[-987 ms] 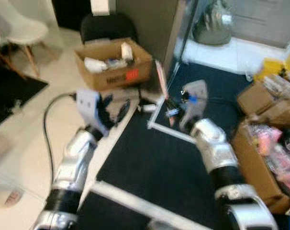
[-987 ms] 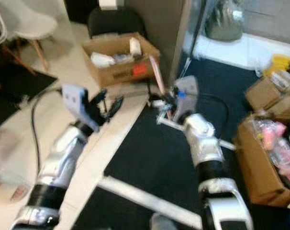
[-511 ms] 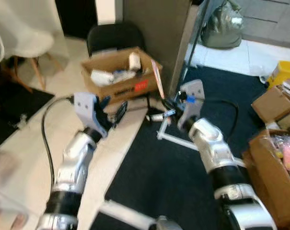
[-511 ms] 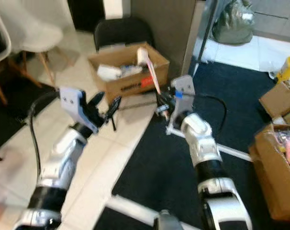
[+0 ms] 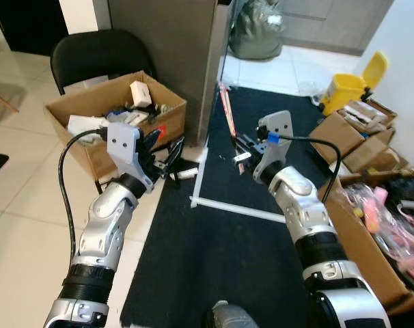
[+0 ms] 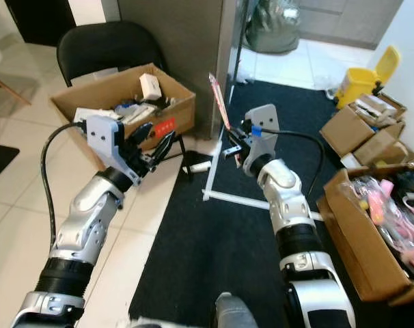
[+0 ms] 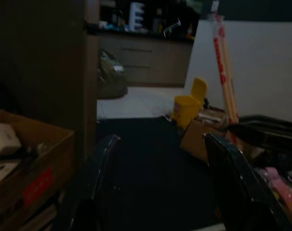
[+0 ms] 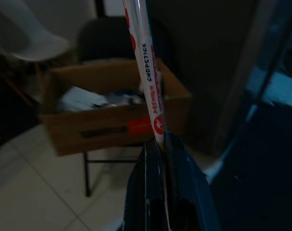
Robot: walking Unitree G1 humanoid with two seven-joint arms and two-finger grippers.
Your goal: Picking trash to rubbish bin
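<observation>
chopstick packet [image 8: 148,72]: long, white, red print | right gripper [image 6: 232,147] fingers clamp its end | left gripper [image 5: 164,152] fingers spread, empty

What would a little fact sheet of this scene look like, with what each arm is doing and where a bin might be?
Right gripper: shut on a long white-and-red paper chopstick packet, held upright
Left gripper: open, empty, raised in front of the box
Open brown cardboard box: holds papers and small cartons, left of the dark carpet
Small yellow lidded bin: far right on the floor
Task stage: trash in hand, not yet dropped
</observation>
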